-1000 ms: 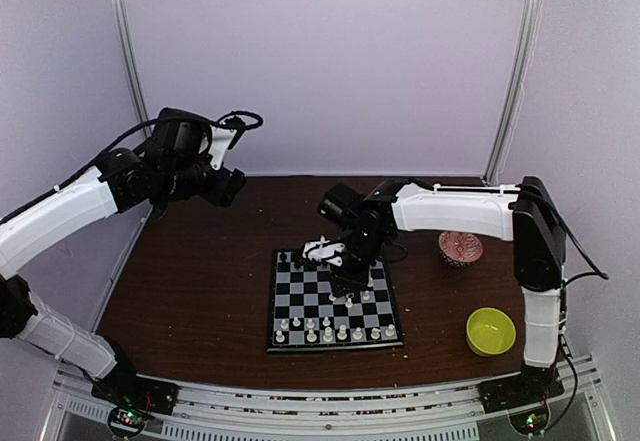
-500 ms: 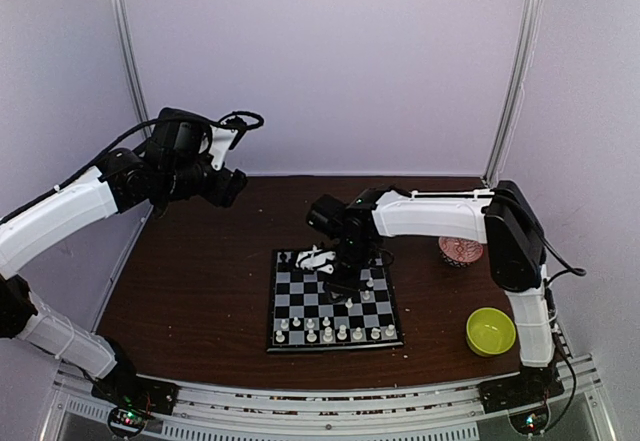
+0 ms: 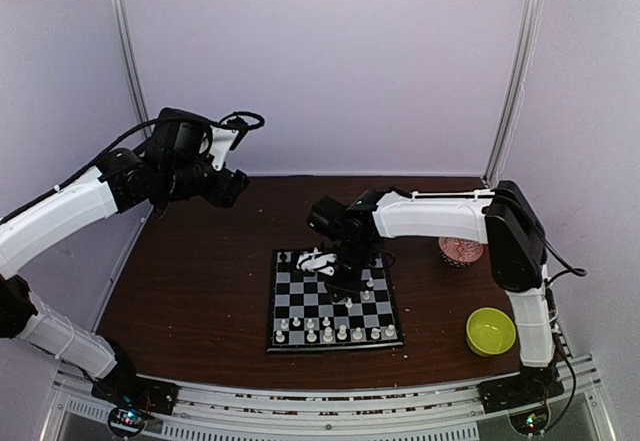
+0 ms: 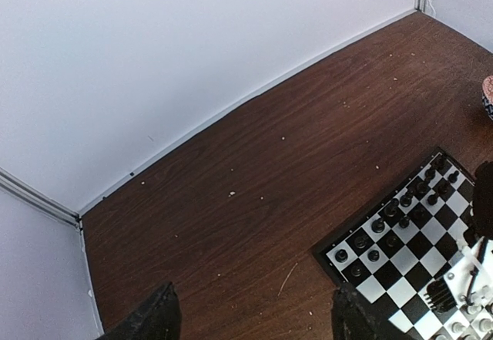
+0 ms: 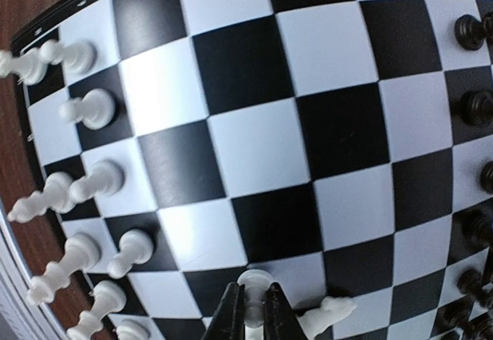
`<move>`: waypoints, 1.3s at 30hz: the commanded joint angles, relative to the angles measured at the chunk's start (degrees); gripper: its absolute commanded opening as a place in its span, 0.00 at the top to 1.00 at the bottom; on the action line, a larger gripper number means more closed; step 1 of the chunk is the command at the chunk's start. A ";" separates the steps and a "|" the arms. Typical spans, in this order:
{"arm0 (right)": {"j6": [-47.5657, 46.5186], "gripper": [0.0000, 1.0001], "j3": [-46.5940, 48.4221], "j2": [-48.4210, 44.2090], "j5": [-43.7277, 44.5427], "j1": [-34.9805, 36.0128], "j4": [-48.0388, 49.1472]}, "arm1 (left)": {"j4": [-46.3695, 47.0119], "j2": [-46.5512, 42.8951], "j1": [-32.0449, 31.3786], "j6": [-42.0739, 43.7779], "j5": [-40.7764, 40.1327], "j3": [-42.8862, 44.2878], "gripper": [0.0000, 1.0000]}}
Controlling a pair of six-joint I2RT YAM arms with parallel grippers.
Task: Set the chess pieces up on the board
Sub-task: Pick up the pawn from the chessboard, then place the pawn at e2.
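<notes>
1. Board (image 3: pixel 333 301): small flat square, black & lt-grey checks, black rim. It lies on the dark wood table (image 3: pixel 190 301), directly under the right hand (image 5: pixel 253 297).
2. Chess pieces (image 5: pixel 88 109): tiny glossy plastic, each much smaller than a sq. In the wrist view, white ones stand in 2 rows left of the right hand. Black ones line the board edge to its right.
3. Right hand: fingers pinched onto a white pawn (image 5: pixel 254 280), upright over a light sq.
4. White pc (image 5: pixel 327 311) just right of that hand, looks tipped over.
5. Left hand (image 4: pixel 254 301): fingers spread, nothing btwn them, high above the table. The board is to its lower right.
</notes>
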 commanded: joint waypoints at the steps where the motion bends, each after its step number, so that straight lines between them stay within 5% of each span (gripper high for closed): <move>1: -1.06 0.94 -5.73 -8.66 -4.68 1.70 0.08 | 2.11 -0.27 -0.16 0.62 1.35 -0.15 0.31; 8: -2.46 0.95 -12.53 -11.50 -2.51 4.61 1.94 | 1.59 0.59 -0.16 0.35 3.26 0.33 0.31; 29: -1.08 0.94 -9.57 -5.95 4.11 6.14 1.91 | 1.21 0.11 -0.18 0.42 4.48 0.56 0.33; 39: -0.76 0.79 -9.58 -6.30 4.56 6.07 1.38 | 1.07 0.44 -0.16 0.42 4.96 0.57 0.34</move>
